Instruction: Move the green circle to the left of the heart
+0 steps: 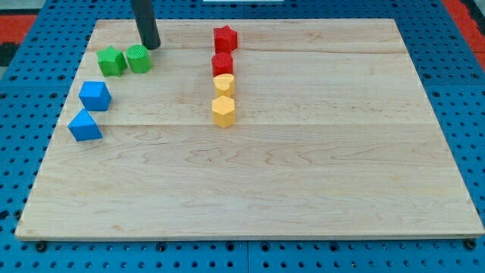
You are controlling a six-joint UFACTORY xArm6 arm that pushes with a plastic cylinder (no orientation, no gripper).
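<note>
The green circle [139,59], a small, light, rigid block I judge will slide easily if pushed low on its side, touches the green star [112,61], left of the yellow heart [223,83], my fingerless tip [151,45] low, just behind its right side.
</note>
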